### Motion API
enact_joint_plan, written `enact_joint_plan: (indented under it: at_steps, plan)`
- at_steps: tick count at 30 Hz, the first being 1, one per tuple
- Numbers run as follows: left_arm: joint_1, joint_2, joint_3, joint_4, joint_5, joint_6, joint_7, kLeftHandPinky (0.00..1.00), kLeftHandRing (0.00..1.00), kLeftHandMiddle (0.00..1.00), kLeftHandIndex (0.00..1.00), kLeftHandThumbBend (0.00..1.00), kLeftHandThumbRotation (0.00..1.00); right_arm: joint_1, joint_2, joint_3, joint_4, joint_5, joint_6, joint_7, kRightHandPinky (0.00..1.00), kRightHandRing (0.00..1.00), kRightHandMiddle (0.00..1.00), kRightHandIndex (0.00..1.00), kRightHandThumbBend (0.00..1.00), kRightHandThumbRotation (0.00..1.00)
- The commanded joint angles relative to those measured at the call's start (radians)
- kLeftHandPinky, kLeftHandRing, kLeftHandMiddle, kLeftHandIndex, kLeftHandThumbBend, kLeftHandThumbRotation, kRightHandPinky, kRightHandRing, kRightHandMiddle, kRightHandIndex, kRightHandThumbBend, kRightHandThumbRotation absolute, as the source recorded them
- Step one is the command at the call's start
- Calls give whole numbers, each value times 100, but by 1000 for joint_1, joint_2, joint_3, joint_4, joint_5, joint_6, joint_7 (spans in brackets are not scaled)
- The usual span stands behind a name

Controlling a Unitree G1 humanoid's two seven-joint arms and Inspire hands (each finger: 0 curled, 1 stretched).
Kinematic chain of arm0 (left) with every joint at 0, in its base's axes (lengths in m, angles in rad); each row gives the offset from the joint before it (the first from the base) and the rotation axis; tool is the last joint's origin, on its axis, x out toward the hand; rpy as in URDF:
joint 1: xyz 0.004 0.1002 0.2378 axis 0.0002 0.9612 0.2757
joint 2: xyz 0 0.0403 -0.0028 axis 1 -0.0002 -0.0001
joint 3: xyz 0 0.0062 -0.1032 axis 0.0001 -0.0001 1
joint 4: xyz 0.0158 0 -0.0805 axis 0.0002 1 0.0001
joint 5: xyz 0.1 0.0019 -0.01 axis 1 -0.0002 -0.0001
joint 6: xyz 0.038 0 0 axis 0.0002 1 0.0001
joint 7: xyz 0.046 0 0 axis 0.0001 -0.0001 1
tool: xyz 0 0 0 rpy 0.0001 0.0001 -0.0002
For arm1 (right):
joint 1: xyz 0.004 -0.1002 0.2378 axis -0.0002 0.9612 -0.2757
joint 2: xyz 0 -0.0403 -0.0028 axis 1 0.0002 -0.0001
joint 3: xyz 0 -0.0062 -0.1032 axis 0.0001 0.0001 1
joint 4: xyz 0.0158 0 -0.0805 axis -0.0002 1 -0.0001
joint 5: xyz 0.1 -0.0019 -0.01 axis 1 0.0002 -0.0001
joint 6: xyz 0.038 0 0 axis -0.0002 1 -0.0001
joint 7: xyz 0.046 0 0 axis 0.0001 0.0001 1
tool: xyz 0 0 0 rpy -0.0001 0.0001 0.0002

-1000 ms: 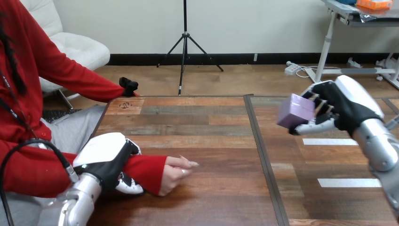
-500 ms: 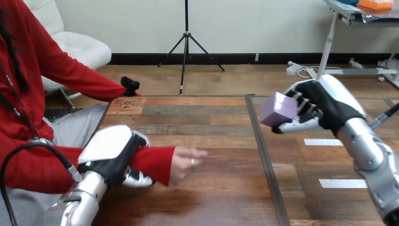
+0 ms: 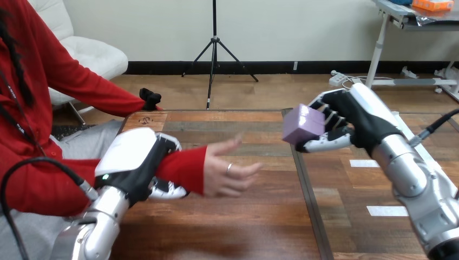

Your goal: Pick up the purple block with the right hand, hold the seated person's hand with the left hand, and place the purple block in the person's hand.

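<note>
My right hand (image 3: pixel 357 122) is raised over the table's middle seam, fingers and thumb curled round the purple block (image 3: pixel 303 124). The block hangs in the air, a short way up and to the right of the person's hand (image 3: pixel 230 171). That hand is lifted off the table, palm turned sideways and fingers spread toward the block. My left hand (image 3: pixel 138 162) grips the red-sleeved forearm just behind the wrist, its fingers curled under the sleeve.
The wooden table (image 3: pixel 254 216) has a dark seam (image 3: pixel 308 195) running front to back near its middle. White tape strips (image 3: pixel 385 210) lie on the right half. The person's other hand rests at the far left corner (image 3: pixel 150 99).
My right hand has carried the block leftward toward the person. My left hand has lifted the person's forearm up and to the right, and the person's hand has opened palm sideways.
</note>
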Motion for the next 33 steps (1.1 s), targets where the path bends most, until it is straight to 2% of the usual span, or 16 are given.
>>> enact_joint_plan:
  at_steps: [1, 14, 33]
  plan:
    - [-158, -32, 41, -122, -29, -40, 40, 34, 41, 45, 46, 65, 0, -29, 20, 0, -76, -5, -14, -3, 33, 37, 44, 49, 63, 0]
    - [-206, -66, 42, -136, -29, -24, 28, 34, 40, 46, 47, 67, 0, -17, 56, 16, -102, -1, -58, -1, 30, 35, 42, 48, 64, 0]
    - [-247, -101, 32, -128, -22, -21, 21, 34, 41, 47, 48, 66, 0, 10, 90, 34, -187, -8, -48, 34, 31, 35, 42, 47, 63, 0]
